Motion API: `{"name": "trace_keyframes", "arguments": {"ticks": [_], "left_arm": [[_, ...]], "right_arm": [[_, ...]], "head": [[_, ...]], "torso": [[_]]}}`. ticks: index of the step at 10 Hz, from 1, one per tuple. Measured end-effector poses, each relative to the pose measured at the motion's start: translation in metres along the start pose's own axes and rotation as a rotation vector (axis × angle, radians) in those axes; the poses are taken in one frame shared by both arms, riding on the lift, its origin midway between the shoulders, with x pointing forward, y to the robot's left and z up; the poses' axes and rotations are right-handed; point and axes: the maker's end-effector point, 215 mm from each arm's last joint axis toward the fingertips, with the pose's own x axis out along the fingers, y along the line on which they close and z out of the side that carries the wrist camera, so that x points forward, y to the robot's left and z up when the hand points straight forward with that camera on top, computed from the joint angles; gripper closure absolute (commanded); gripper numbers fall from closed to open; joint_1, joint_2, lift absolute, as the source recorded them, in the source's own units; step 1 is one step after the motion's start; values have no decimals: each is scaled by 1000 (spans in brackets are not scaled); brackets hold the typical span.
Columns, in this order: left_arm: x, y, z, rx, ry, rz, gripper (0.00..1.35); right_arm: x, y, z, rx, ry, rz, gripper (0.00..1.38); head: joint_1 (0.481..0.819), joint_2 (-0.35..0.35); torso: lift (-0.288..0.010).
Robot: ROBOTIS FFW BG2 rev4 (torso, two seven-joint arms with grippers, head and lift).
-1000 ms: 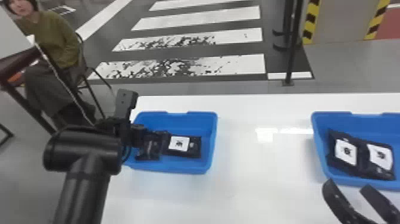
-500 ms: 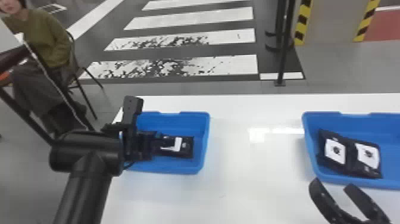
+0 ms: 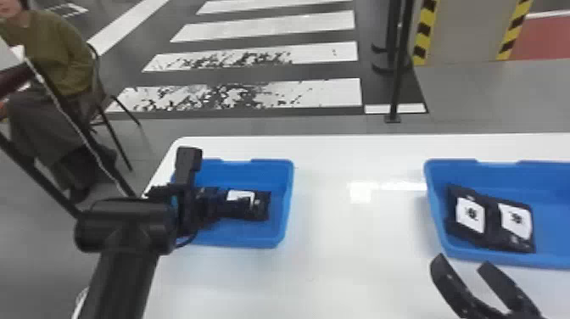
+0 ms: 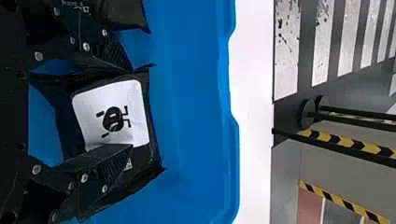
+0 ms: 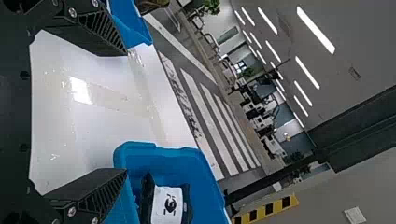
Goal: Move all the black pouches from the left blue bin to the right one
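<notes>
The left claw (image 4: 127,107) has moved rightward inside the left blue plastic bin (image 3: 283,220), from over the pouch at that bin's left side to the soft black pouch with a white printed label (image 4: 112,114), whose label it now partly covers in the head view. Its fingers are parted around this pouch, one lying over the label's edge, with no grip closed yet; the next step, I judge, is to close on it and lift. Another black pouch (image 4: 125,14) lies in the left bin beside it, so at least two remain to carry over. Well to the right of the left bin, the right blue plastic bin (image 3: 551,203) holds two labelled black pouches (image 3: 492,220). The right claw (image 3: 462,261), open and empty, is nearer the robot than the left bin and well to its right.
</notes>
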Motion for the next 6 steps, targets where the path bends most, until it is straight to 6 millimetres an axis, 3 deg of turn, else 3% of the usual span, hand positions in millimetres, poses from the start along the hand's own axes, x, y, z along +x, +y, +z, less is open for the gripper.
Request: {"name": "trace_keyframes", "arguments": {"ticks": [2, 3, 4, 6], "left_arm": [[3, -10, 6, -12, -42, -39, 820], [4, -15, 8, -9, -57, -55, 918], [4, -18, 9, 1, -66, -65, 1142], [-1, -14, 7, 16, -84, -50, 1207]], "right_arm": [[0, 0, -2, 6, 3, 0, 140], [0, 0, -2, 8, 5, 2, 140], [0, 0, -3, 12, 6, 3, 140], [-1, 1, -5, 19, 10, 5, 140]], "head": [[695, 176], [695, 173], [695, 168], [695, 176]], "torso": [[-140], [-140], [-140], [-140]]}}
